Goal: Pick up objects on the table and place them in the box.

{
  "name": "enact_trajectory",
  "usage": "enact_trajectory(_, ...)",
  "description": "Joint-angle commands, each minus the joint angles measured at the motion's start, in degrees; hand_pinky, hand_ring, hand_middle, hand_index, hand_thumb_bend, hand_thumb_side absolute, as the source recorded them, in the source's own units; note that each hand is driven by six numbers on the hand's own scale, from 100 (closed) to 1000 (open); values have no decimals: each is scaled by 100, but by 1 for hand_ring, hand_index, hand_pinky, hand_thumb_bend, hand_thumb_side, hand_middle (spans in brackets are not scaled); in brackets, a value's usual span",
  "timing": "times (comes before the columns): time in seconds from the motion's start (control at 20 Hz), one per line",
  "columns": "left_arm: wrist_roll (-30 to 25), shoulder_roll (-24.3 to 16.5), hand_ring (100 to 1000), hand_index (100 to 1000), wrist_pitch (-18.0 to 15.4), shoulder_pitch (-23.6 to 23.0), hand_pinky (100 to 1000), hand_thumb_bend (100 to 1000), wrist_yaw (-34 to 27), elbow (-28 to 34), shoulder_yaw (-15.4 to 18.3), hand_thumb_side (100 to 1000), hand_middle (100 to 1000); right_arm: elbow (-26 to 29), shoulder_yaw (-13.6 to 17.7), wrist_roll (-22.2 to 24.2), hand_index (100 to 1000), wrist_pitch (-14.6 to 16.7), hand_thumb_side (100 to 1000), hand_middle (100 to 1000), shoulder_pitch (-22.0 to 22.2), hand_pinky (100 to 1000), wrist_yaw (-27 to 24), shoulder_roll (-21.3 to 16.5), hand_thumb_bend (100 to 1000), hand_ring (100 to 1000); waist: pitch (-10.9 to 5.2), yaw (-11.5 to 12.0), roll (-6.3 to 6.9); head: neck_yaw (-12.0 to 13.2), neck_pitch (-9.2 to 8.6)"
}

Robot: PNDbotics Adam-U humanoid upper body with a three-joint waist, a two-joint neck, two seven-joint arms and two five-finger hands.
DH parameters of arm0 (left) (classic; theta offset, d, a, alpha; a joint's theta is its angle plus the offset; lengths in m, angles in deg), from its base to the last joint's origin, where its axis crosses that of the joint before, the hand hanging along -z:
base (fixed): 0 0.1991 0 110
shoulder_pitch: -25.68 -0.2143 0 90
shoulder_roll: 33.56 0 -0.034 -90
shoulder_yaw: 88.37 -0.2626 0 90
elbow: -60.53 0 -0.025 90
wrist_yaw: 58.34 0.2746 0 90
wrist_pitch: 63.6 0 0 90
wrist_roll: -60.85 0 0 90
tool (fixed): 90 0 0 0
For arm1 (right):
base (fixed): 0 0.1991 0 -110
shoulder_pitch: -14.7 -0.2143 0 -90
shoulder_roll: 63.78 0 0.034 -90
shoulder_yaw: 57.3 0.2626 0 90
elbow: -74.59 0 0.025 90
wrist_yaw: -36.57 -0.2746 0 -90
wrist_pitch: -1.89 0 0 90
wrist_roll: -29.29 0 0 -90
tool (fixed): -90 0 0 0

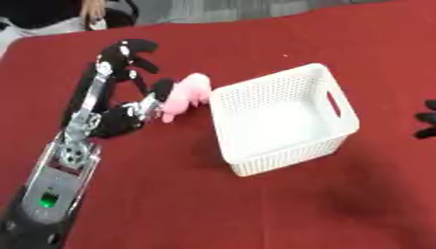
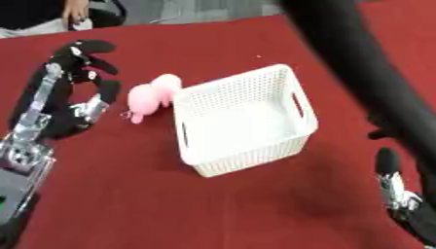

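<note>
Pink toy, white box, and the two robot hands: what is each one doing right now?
pink toy: lying on the red table, just outside the box, against its left wall.
white box: upright, nothing inside.
left hand: open, fingers spread, thumb close by the toy.
right hand: idle near the lower right corner, fingers up.

A soft pink plush toy (image 1: 187, 95) is seen just left of a white perforated plastic basket (image 1: 340, 141) on the red tablecloth (image 1: 255, 214). The left hand (image 1: 128, 85) is held at the toy, fingers spread. Dark fingertips of the right hand (image 1: 426, 119) are seen at the right edge.
</note>
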Motion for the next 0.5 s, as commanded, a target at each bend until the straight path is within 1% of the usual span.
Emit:
enact_trajectory(0.05, -191, -441, 630, 809, -34, 319, 378, 377, 455, -244, -99, 591, 743, 79, -12, 36, 809, -1, 701, 837, -10, 627, -13, -41, 118, 777, -109, -13, -9, 101, -69)
enact_trajectory(0.1, -242, -518, 637, 811, -87, 432, 396, 379, 554, -335, -137, 573, 743, 79, -16, 43, 810, -2, 698, 837, -13, 627, -15, -42, 114, 777, -104, -24, 0, 124, -68)
enact_trajectory(0.15, -294, -587, 635, 811, -144, 546, 393, 386, 660, -438, -176, 584, 743, 79, -19, 51, 810, -3, 700, 837, -15, 627, -16, -43, 118, 777, -98, -32, 6, 139, -68)
enact_trajectory(0.2, -337, -641, 639, 809, -202, 648, 404, 404, 747, -536, -216, 554, 740, 79, -22, 57, 810, -4, 692, 838, -16, 627, -17, -45, 114, 777, -94, -39, 15, 154, -62)
enact_trajectory(0.25, -382, -673, 639, 809, -257, 752, 404, 385, 816, -652, -261, 590, 741, 79, -27, 65, 810, -6, 699, 838, -14, 628, -17, -48, 118, 778, -91, -45, 26, 168, -56)
enact_trajectory(0.35, -454, -683, 640, 809, -361, 931, 405, 383, 916, -893, -342, 595, 741, 79, -38, 83, 810, -8, 699, 838, -12, 628, -16, -52, 118, 778, -82, -55, 41, 191, -64)
enact_trajectory(0.5, -563, -726, 649, 809, -550, 1193, 430, 391, 1148, -1228, -462, 599, 741, 79, -44, 95, 810, -5, 699, 838, -20, 628, -20, -54, 117, 777, -76, -80, 51, 200, -62)
